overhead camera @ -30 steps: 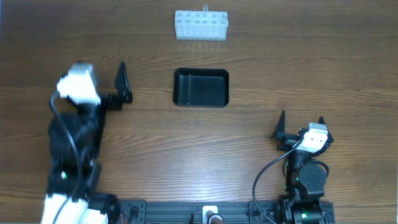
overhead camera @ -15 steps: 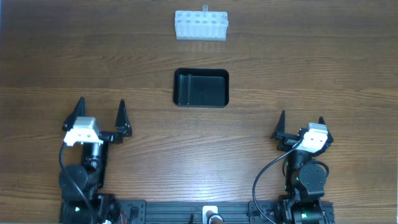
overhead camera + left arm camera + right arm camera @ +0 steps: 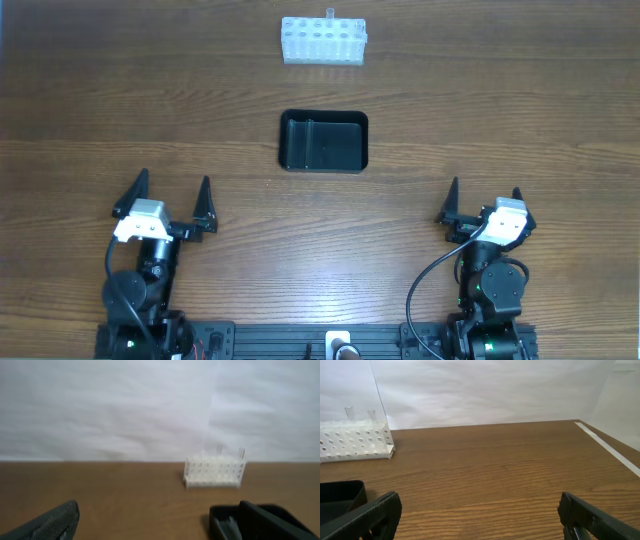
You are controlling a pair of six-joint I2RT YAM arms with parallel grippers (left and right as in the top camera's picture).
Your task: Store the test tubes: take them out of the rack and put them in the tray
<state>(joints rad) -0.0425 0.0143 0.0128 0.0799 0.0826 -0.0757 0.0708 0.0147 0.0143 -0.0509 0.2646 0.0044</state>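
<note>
Near edge of the worktop [image 3: 400, 250]: left pincer [image 3: 174, 177] and right pincer [image 3: 486, 186] both have fingers wide apart, holding nothing, well short of the black tray [image 3: 284, 142] mid-worktop and the white rack [image 3: 323, 45] at the far edge, where the test tubes [image 3: 371, 415] stand upright. Risk as I judge it: the tubes are thin and clear and the rack looks light – an off-centre close could tip a tube, drag the rack or let a tube slip on the lift. Hard to make out – how many tubes remain, and whether the tray holds one.
</note>
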